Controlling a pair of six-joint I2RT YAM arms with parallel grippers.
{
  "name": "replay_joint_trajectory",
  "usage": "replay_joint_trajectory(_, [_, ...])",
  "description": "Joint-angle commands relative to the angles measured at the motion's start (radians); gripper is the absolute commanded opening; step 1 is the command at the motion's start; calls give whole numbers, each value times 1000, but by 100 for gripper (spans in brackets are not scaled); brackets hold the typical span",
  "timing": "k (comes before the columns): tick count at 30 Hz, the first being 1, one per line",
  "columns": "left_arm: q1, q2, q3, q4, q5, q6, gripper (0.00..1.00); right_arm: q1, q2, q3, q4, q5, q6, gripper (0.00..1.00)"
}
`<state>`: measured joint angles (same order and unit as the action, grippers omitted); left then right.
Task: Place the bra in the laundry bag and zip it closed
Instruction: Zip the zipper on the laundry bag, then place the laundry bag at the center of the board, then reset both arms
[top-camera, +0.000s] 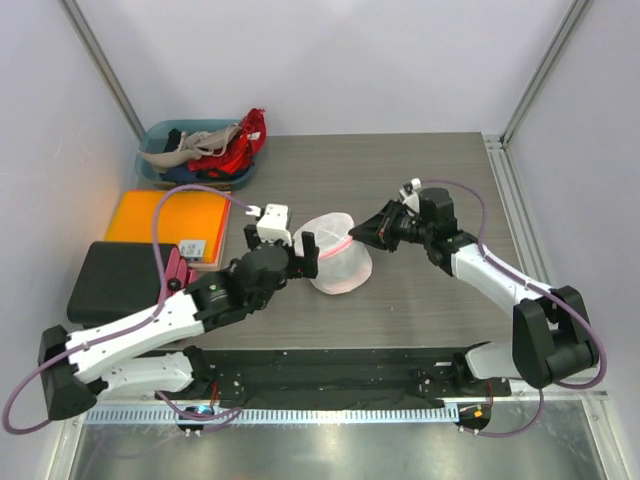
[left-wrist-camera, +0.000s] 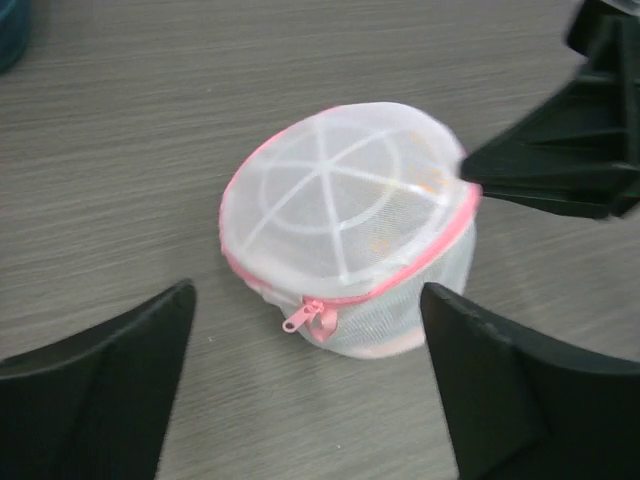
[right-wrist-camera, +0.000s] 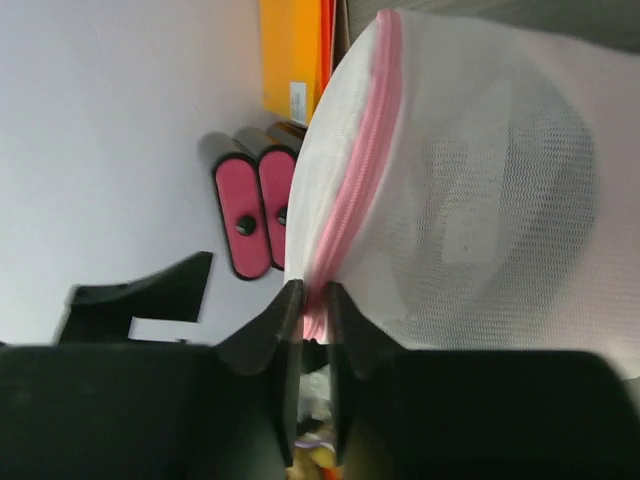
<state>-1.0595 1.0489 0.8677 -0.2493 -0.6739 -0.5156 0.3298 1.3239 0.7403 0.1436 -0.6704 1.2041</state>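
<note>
— Whereabouts of the laundry bag (top-camera: 338, 262)?
— Down on the grey surface (top-camera: 340, 170), near the middle, between the two arms. Sitting there as a rounded white mesh pouch with pink zip trim round its edge, domed top up.
— And the zip?
— Looks drawn shut round the side seen from the left wrist, with the pink zip pull (left-wrist-camera: 309, 318) hanging at the near face. Cannot vouch for the far side.
— Anything inside?
— Only a faint pale shape through the mesh, too vague to name.
— State of the left hand (top-camera: 306, 255)?
— Spread wide, with one finger at either side of the wrist view, clear of the pouch and gripping nothing. Lined up just beside the bag's left flank, pointing at the zip pull.
— And the right hand (right-wrist-camera: 312, 318)?
— Pinched almost together on the pink trim at the bag's right-hand edge, with only that thin strip of zip tape between the fingertips. Reaching in from the right, held nearly level, well above the surface.
— Touching each other, those two hands?
— No, separated by the bag itself.
— Around the edges?
— At the far left corner, a teal bin (top-camera: 165, 128) heaped with clothes, red and beige among them. Nearer, along the left side, a flat orange sheet (top-camera: 170, 215), then a black pad (top-camera: 115, 280) with two pink-faced black pieces (right-wrist-camera: 248, 222) beside it. All well apart from the bag.
</note>
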Motion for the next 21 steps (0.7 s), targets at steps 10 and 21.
replay_joint_trajectory(10, [3,-240,-203,144,306,-175,100,45,-259,166,-794,633,-666,100])
replay_joint_trajectory(21, [3,-391,-623,576,367,-310,100,45,-509,-180,-612,758,-578,100])
